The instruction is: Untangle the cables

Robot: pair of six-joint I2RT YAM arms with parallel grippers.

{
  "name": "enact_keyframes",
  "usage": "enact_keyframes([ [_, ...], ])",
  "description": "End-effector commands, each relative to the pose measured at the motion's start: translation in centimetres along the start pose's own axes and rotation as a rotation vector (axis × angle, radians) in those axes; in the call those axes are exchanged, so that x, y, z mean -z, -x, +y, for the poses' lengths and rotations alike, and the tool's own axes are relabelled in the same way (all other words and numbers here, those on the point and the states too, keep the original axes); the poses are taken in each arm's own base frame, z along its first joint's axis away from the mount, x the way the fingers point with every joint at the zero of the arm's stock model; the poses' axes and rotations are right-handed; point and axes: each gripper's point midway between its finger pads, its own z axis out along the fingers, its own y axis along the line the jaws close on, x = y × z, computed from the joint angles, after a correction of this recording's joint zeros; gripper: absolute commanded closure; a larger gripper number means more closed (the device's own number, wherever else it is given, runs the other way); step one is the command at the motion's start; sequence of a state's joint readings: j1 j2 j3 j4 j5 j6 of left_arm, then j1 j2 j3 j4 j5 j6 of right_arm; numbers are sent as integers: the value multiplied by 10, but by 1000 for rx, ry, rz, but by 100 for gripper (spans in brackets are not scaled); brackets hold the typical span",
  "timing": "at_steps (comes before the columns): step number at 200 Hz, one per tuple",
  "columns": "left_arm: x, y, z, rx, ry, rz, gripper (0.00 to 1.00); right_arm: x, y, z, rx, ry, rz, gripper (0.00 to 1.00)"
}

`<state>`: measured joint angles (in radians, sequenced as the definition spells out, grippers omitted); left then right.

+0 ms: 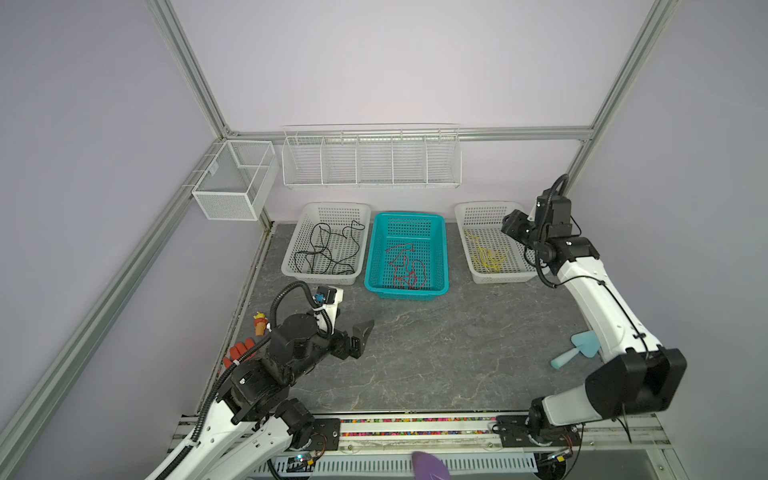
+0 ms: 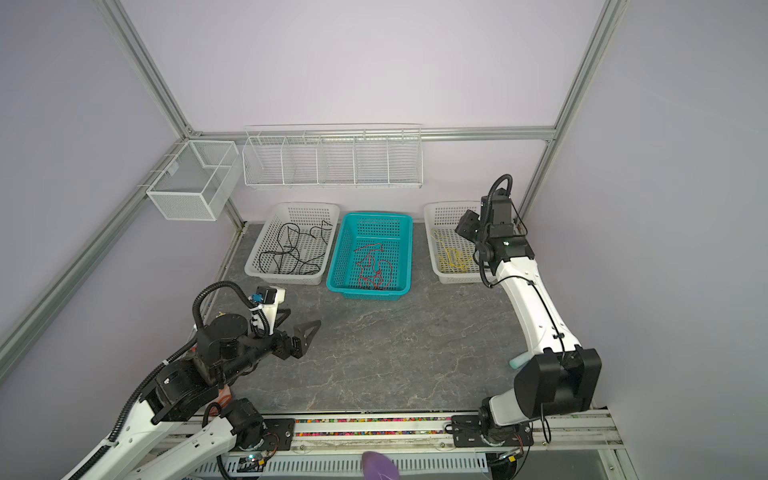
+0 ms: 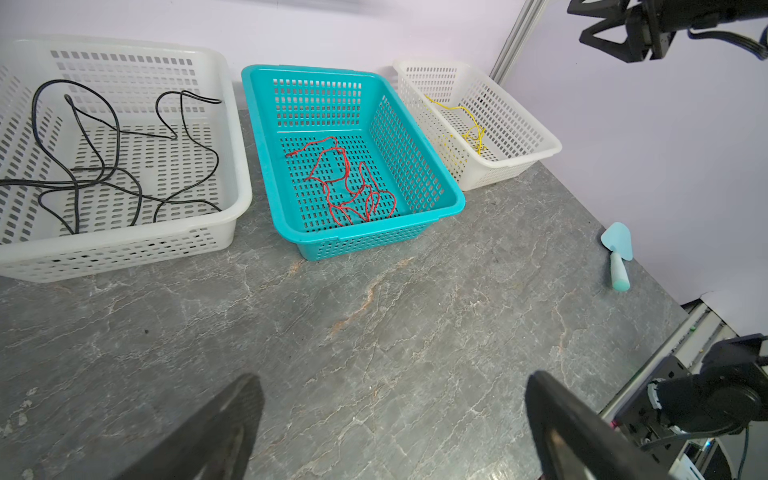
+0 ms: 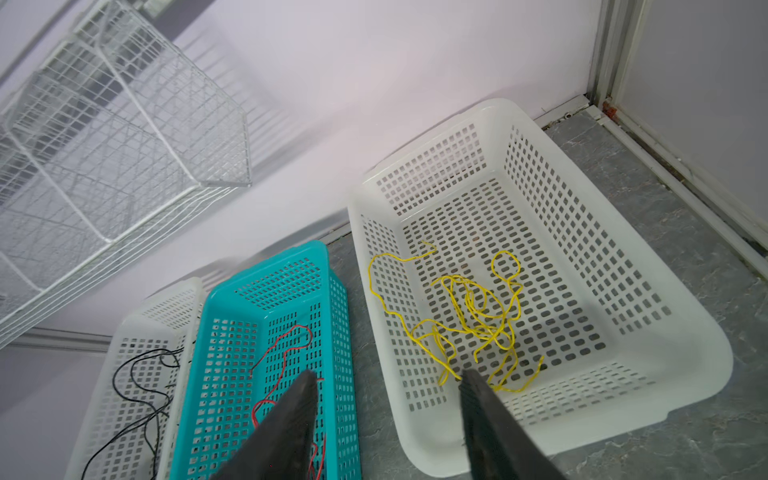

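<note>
The black cable (image 3: 99, 170), red cable (image 3: 345, 174) and yellow cable (image 4: 478, 328) are found in separate baskets (image 3: 365, 243), so little is left. The left end effector (image 3: 395, 395) and right end effector (image 4: 388, 376) are released.

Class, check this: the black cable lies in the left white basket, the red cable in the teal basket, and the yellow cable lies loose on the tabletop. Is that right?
No: the yellow cable lies inside the right white basket, as the right wrist view shows. The rest holds.
</note>
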<state>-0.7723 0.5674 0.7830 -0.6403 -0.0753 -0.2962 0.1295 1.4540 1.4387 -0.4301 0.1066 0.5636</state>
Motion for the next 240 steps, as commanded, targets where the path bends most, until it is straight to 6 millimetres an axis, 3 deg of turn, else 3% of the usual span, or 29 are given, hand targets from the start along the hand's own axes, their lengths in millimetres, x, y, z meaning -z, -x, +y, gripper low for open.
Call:
enact_keyframes([
  [1,-1,0,7,18,31,-14,1,24,-16,13,1,80,-11,31],
  [16,0,0,10,25,50,-26,1,40,-32,10,23,95,-8,26],
  [39,0,1,19,36,93,-49,1,68,-48,-10,38,73,-41,19],
  [44,1,2,21,41,104,-55,1,73,-51,-14,40,65,-45,13],
  [73,4,5,34,76,174,-97,1,99,-72,-36,73,46,-59,4],
  [75,4,5,35,80,179,-102,1,100,-73,-37,78,43,-61,0],
  [84,5,8,40,95,205,-117,1,104,-78,-47,94,19,-74,11],
  [96,5,10,45,102,236,-129,1,110,-82,-57,112,-4,-102,12],
  [110,6,12,58,105,319,-153,1,108,-96,-72,130,-39,-102,12],
  [143,4,3,108,106,617,-239,1,105,-101,-92,194,-109,-145,11],
  [186,0,14,133,2,825,-347,1,94,-96,-137,313,-344,-265,11],
  [207,-7,12,152,-52,889,-334,1,85,-93,-141,336,-351,-295,11],
  [240,-4,-1,202,91,938,-315,1,60,-95,-152,344,-363,-277,11],
])
